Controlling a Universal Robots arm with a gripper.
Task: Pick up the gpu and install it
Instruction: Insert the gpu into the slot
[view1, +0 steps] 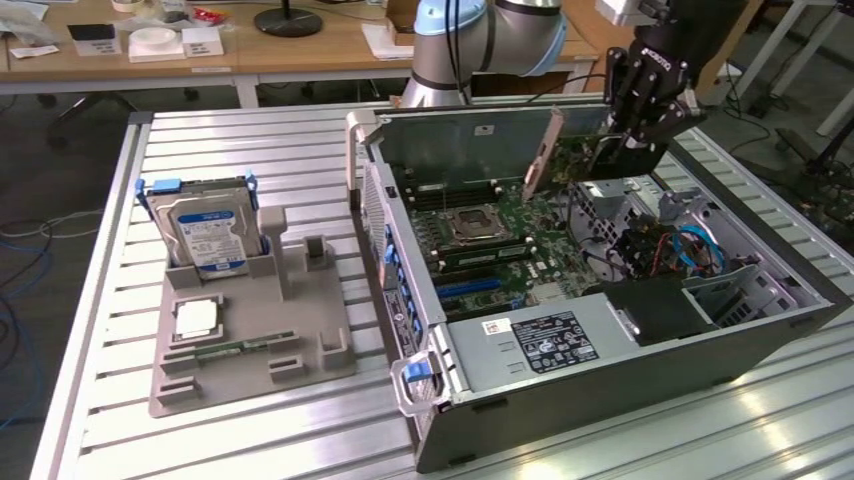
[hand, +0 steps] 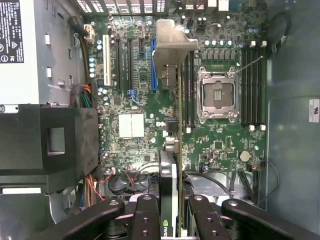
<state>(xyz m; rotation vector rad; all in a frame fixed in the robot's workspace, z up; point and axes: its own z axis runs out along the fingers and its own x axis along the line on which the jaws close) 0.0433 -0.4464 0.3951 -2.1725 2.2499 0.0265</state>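
Silver bracket and dark green board are showing you where the gpu (view1: 571, 150) is in the exterior view: it is hanging on edge in the gripper (view1: 627, 150), above the far part of the open computer case (view1: 747, 330) and over the motherboard (view1: 494, 250). As far as you can judge, it is not yet sitting in any slot, so the pick-up is looking done and the seating is what is left. On the exterior view's left, the grey tray (view1: 254, 380) is carrying a blue-labelled hard drive (view1: 200, 235) standing upright, a silver square chip (view1: 196, 318) lying flat and a narrow green memory stick (view1: 247, 348) just beside it. The case is holding the power supply (view1: 561, 340) at its near end and blue cables (view1: 694, 250) toward the exterior view's right. In the wrist view you are looking down the card's edge: the black fingers (hand: 145, 220) are pinching the gpu from both sides. Its bracket end is hovering over the board between the blue expansion slot (hand: 152, 65) and the CPU socket (hand: 217, 95), with the black shroud (hand: 47, 145) well apart from it.
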